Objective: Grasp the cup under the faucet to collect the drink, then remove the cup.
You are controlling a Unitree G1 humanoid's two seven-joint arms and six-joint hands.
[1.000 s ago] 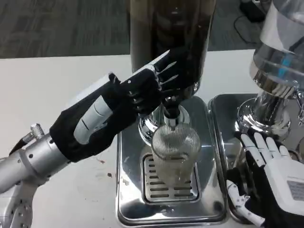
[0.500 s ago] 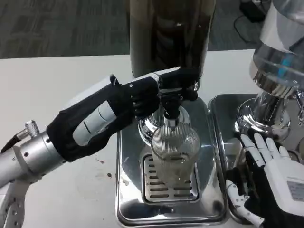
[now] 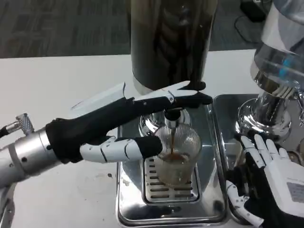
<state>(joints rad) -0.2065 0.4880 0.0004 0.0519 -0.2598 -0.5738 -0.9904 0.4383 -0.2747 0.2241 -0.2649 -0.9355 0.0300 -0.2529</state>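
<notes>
One head view looks steeply down and forward, close over the white surface, with the dispenser just beyond the left hand's fingers.

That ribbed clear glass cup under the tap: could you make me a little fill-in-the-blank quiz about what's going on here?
1. The liquid streaming into the ribbed clear glass cup is ____ in colour.
2. The cup stands on a shiny metal drip tray with a ____ grate.
3. The robot's ____ hand presses the black faucet lever.
4. The right hand rests with its fingers ____.

Missing words: brown; slotted; left; apart
</notes>
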